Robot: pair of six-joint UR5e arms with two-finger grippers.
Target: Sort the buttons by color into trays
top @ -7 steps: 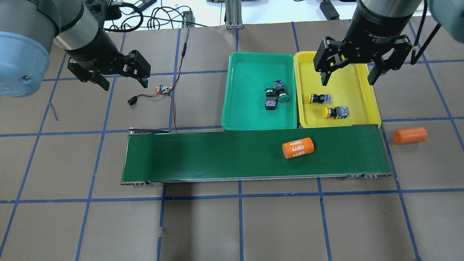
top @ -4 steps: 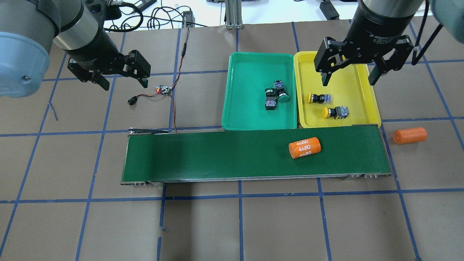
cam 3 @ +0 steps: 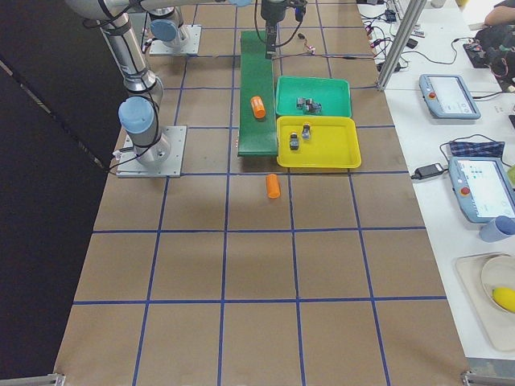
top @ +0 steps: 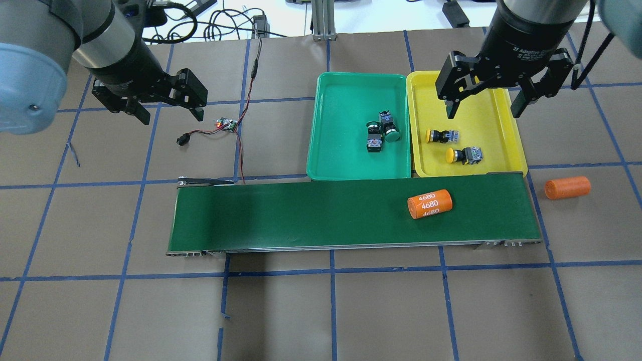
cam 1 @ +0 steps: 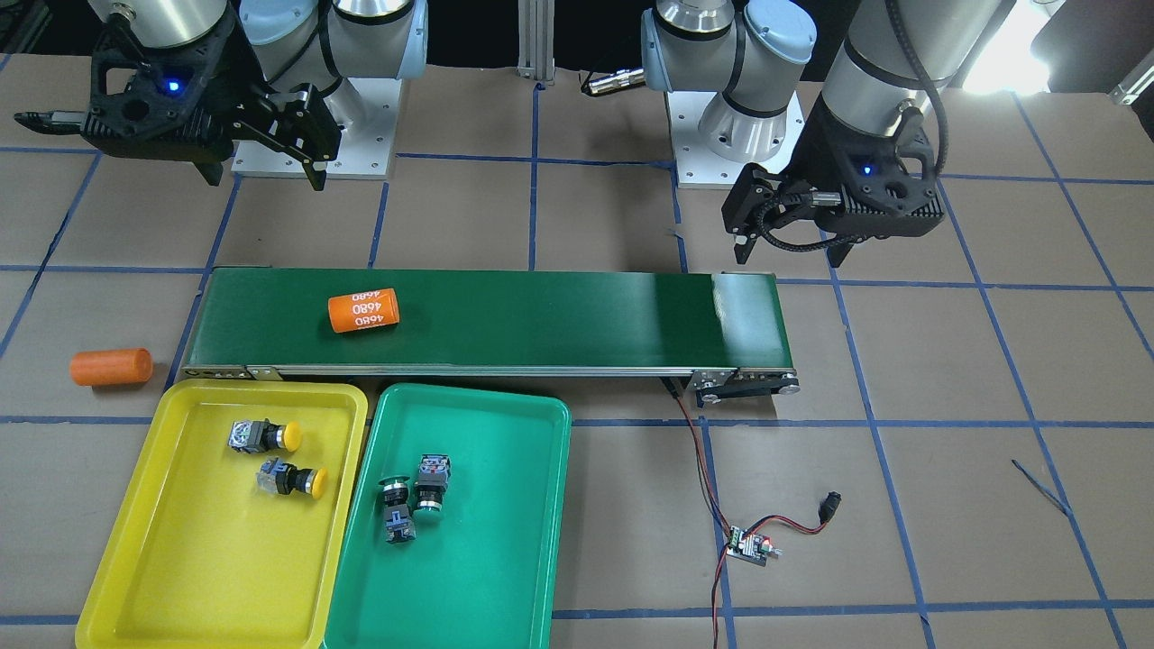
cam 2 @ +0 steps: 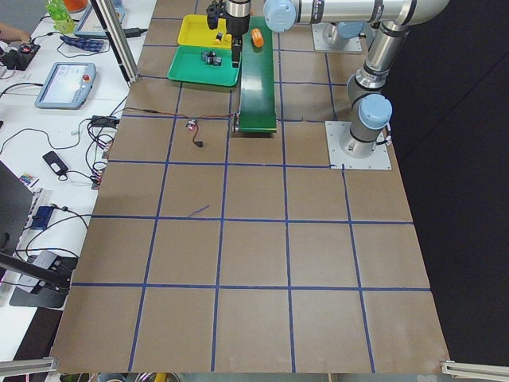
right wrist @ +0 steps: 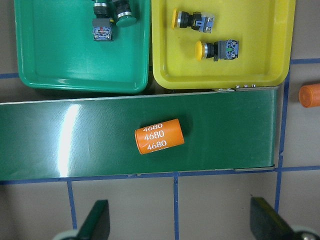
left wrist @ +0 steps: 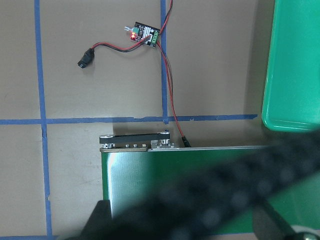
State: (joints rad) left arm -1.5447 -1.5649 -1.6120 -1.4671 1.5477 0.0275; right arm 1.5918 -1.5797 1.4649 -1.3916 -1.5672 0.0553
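Observation:
Two green buttons lie side by side in the teal green tray. Two yellow buttons lie in the yellow tray right beside it. My right gripper hangs open and empty above the conveyor belt, well clear of the buttons. The right wrist view looks down on both trays, with the open fingers at its bottom edge. My left gripper is open and empty over the bare table, far left of the trays.
A long dark-green conveyor belt runs along the near side of both trays. An orange cylinder marked 4680 lies on it toward its right end. A second orange cylinder lies on the table past that end. A small circuit board with wires sits near the left gripper.
The orange cylinder on the belt has travelled to the right. Both arms have hardly moved and both grippers stay open.

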